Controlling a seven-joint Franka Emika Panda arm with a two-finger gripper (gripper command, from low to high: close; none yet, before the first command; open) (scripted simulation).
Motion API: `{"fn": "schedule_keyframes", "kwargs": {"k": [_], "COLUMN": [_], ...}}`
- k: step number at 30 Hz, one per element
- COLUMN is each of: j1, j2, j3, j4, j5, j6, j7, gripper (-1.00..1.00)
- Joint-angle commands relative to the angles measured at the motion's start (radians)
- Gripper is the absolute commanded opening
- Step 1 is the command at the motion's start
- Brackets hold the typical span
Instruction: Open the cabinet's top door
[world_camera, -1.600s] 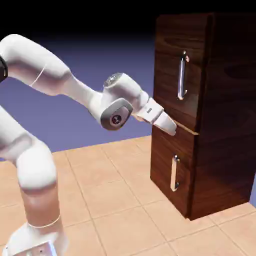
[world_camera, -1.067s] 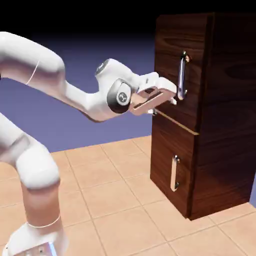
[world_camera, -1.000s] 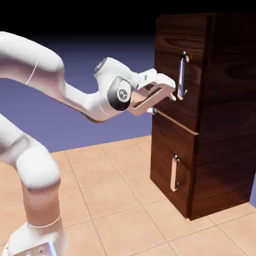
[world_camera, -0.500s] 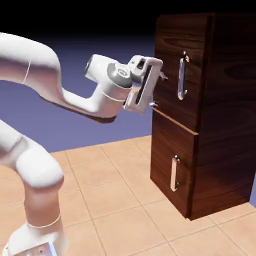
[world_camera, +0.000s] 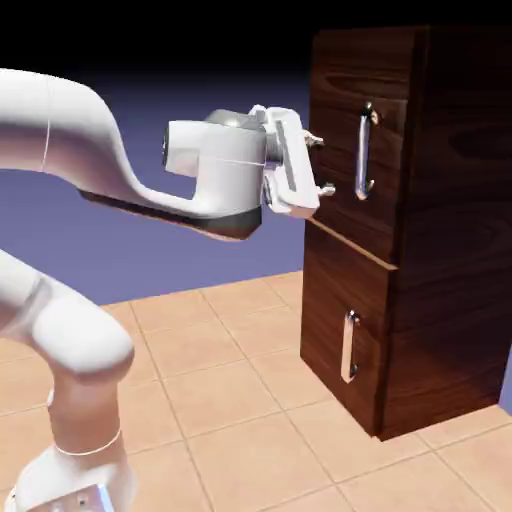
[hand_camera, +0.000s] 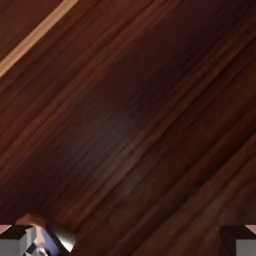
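The cabinet is a tall dark wood box at the exterior view's right. Its top door carries a long curved silver handle. My gripper faces this door just left of the handle, open, one finger above the other, with nothing between them. It touches neither the handle nor the wood that I can see. In the hand view the top door fills the picture with dark wood grain. A bit of silver handle shows by the left fingertip, and my gripper stands wide.
The shorter lower door has a small silver handle. A pale seam divides the two doors, also visible as the seam in the hand view. The cabinet stands on a tan tiled floor.
The hand has risen from the door seam and swung round, so it now points flat at the top door left of the handle. The jaws stayed open.
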Motion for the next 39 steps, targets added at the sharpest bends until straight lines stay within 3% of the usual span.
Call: {"fn": "schedule_keyframes", "kwargs": {"k": [1, 15, 19, 20, 35, 39], "j1": [0.008, 0.107, 0.252, 0.252, -0.243, -0.263], "j2": [-0.004, -0.056, 0.071, 0.071, -0.057, -0.123], "j3": [-0.009, -0.118, -0.217, -0.217, 0.235, 0.29], "j4": [0.006, 0.086, 0.2, 0.2, -0.047, -0.114], "j5": [-0.044, -0.594, -0.644, -0.644, -0.127, 0.047], "j6": [0.0, -0.004, -0.053, -0.053, -0.168, -0.242], "j7": [-0.012, -0.164, -0.117, -0.117, -0.364, -0.497], "gripper": [0.0, 0.0, 0.0, -1.0, -1.0, -1.0]}}
